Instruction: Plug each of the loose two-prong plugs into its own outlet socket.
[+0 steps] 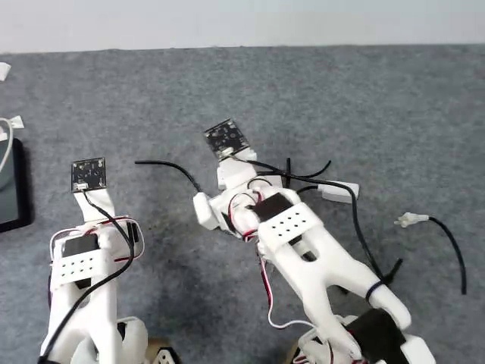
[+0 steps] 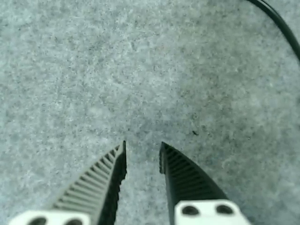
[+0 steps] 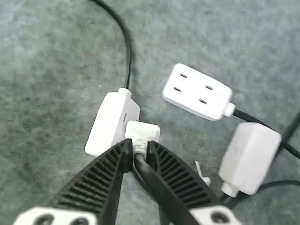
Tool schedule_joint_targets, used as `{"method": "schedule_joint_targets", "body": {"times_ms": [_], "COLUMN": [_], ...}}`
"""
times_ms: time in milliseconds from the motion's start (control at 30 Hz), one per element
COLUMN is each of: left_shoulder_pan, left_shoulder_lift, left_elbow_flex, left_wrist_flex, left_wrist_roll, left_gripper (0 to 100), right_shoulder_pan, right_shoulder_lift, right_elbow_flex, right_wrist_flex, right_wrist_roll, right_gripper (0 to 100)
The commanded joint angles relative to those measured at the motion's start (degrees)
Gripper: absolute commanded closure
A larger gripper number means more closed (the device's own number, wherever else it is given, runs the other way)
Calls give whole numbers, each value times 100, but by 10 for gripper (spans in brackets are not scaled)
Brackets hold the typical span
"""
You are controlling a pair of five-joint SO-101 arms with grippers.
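My right gripper (image 3: 137,147) is shut on a small white plug (image 3: 142,133) with a black cord. The plug is at the slotted face of a white outlet block (image 3: 112,123). A second white outlet block (image 3: 198,91) lies socket side up just beyond, showing two pairs of slots. A third white block (image 3: 248,157) sits beside it. In the high view another loose white plug (image 1: 407,221) on a black cord lies on the carpet, far right of the right arm (image 1: 292,224). My left gripper (image 2: 142,150) hovers nearly shut over bare grey carpet, nothing between its fingers.
Black cords (image 1: 356,220) loop around the right arm and outlets; one cord (image 2: 279,23) crosses a corner of the left wrist view. A dark flat device (image 1: 11,186) lies at the table's left edge. Open carpet stretches across the far side.
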Motion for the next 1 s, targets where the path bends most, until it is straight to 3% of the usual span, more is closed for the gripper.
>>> {"method": "schedule_joint_targets", "body": {"times_ms": [0,567,967], "left_shoulder_pan": [-9,-9,-9], "left_shoulder_lift": [-114,-114,-88], "left_elbow_flex": [-75,-75,-92], "left_wrist_flex": [-141,-149,-149], "left_wrist_roll": [-88,-88,-88], "left_gripper": [942,942,942], "right_shoulder_pan": [-233,-743,-400], "right_shoulder_lift": [-40,-998,-1024], "right_elbow_flex": [-387,-97,-9], "right_wrist_flex": [-136,-136,-145], "right_wrist_roll": [-70,-527,-721], "right_gripper": [991,991,991]}}
